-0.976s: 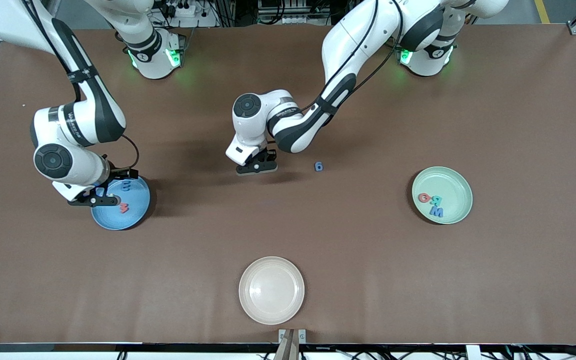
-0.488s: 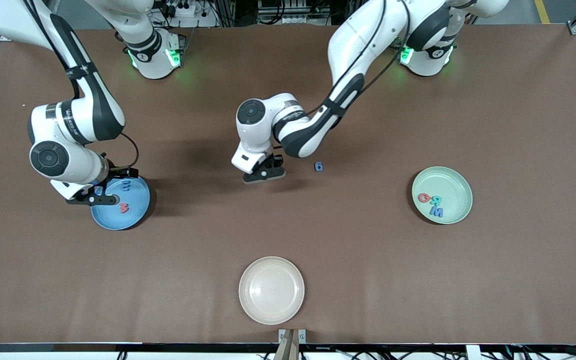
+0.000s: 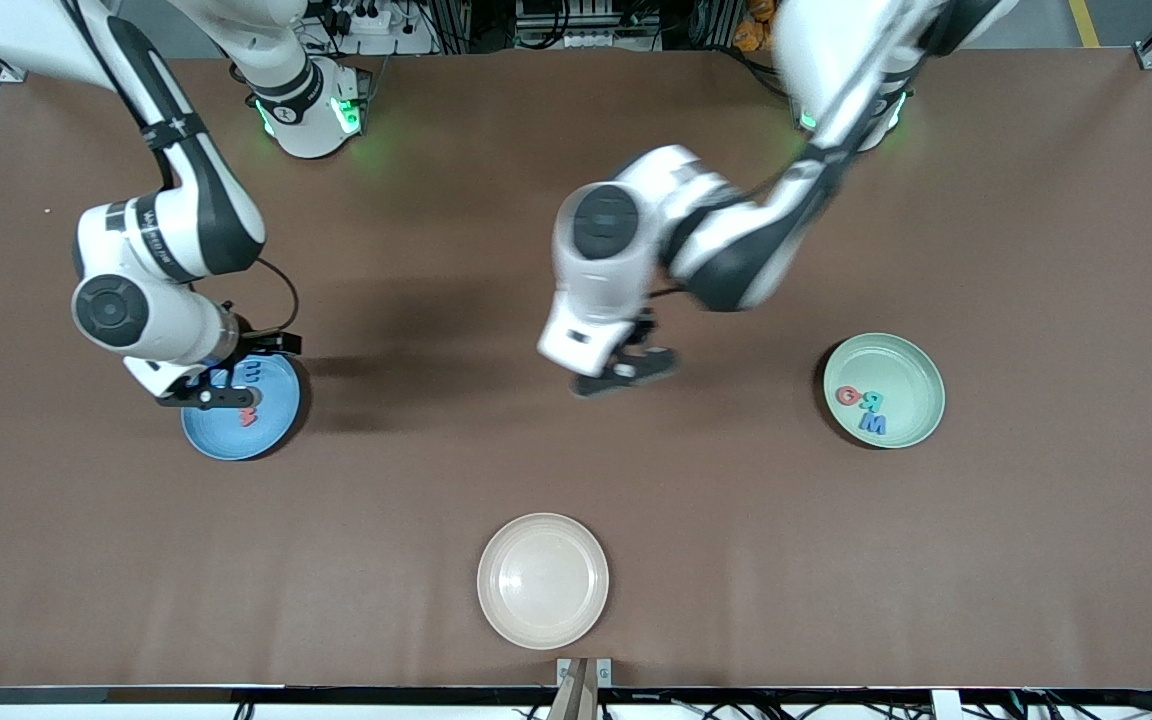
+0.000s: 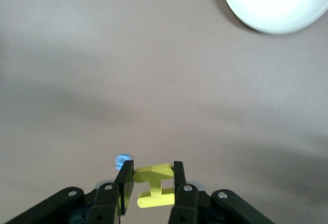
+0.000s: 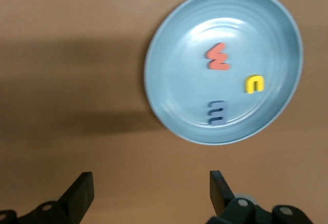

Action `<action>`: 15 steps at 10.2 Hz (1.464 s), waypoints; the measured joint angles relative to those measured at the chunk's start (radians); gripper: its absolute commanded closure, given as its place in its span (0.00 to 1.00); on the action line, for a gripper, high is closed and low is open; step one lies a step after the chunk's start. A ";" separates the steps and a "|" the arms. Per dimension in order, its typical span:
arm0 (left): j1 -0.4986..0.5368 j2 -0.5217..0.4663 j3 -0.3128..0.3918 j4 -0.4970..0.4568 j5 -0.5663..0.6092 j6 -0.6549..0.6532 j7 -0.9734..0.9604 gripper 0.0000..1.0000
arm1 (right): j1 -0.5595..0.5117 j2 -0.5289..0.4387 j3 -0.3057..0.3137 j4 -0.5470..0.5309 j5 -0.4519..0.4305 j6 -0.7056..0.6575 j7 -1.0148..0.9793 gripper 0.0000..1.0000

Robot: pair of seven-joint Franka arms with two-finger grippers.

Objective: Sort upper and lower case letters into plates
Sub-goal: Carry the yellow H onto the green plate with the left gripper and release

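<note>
My left gripper [image 3: 626, 372] hangs over the table's middle, between the two plates, shut on a yellow letter [image 4: 154, 183] that stands between its pads. A small blue letter [image 4: 123, 160] lies on the table just under it; my arm hides it in the front view. The mint green plate [image 3: 911, 375] holds a red [image 3: 847, 396], a teal [image 3: 870, 402] and a blue letter [image 3: 874, 424]. My right gripper [image 3: 211, 398] is open over the edge of the blue plate [image 5: 179, 80], which holds a red [image 5: 219, 57], a yellow [image 5: 254, 84] and a blue letter [image 5: 217, 112].
A beige plate [image 3: 543, 580] sits near the front edge of the table, with nothing in it. The rim of a pale plate [image 4: 277, 3] shows in the left wrist view. Brown tabletop stretches between the plates.
My left arm has swung with the yellow letter toward the mint plate's end of the table, now covering the loose blue letter. My right gripper has shifted slightly over the blue plate.
</note>
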 measured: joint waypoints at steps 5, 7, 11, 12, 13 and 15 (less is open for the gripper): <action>0.441 -0.294 -0.007 -0.372 -0.051 -0.103 0.568 1.00 | 0.169 0.001 0.144 0.011 0.064 0.003 0.549 0.00; 0.559 -0.287 0.002 -0.510 -0.043 -0.008 0.670 1.00 | 0.342 0.009 0.149 0.030 0.086 0.008 0.783 0.00; 0.607 -0.155 0.052 -0.669 0.015 0.283 0.680 0.58 | 0.561 0.159 0.143 0.113 0.097 0.221 1.119 0.00; 0.604 -0.140 0.051 -0.661 0.016 0.288 0.680 0.01 | 0.614 0.208 0.138 0.148 0.093 0.237 1.155 0.00; 0.601 -0.138 0.050 -0.651 0.016 0.288 0.680 0.00 | 0.671 0.255 0.120 0.194 0.092 0.246 1.194 0.00; 0.597 -0.151 0.047 -0.625 0.017 0.287 0.680 0.00 | 0.804 0.336 -0.003 0.321 0.079 0.247 1.262 0.00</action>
